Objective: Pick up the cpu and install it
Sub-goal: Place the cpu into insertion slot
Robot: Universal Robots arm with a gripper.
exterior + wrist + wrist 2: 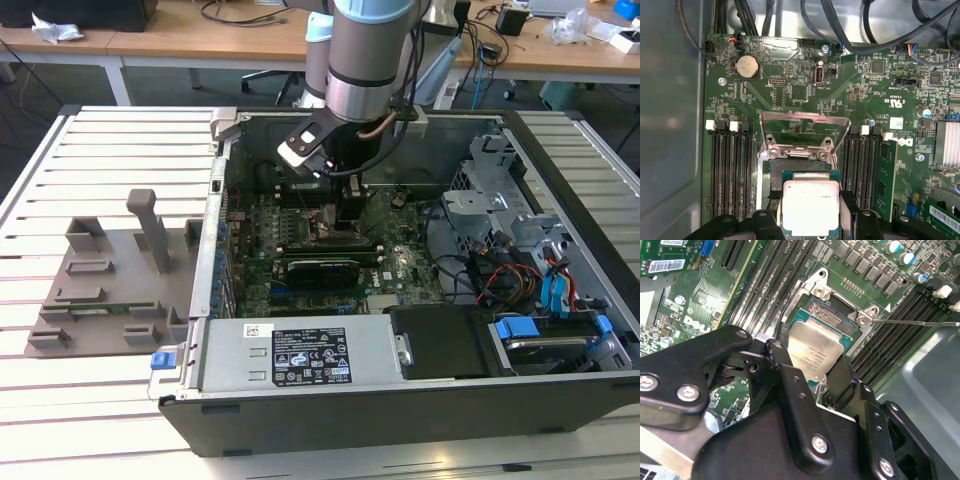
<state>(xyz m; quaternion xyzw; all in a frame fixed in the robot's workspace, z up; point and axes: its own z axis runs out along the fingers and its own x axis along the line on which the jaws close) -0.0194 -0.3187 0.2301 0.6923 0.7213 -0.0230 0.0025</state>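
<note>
The arm (365, 60) reaches down into the open case (400, 410), with the gripper (349, 218) low over the board (300, 275). In both wrist views the gripper is clenched on the cpu (816, 349) (810, 206). Its black fingers (765, 220) press against two opposite edges, so the chip sits squarely between them, silvery plate facing up (green rim showing around it). The cpu hangs over the socket (790, 167), covering most of it. A dark strip of the socket shows past the chip's far edge. Whether the chip touches the socket I cannot tell. The load plate (805, 122) stands flipped open just beyond the socket. Rows of memory slots (730, 170) run on either side of the cpu and gripper.
</note>
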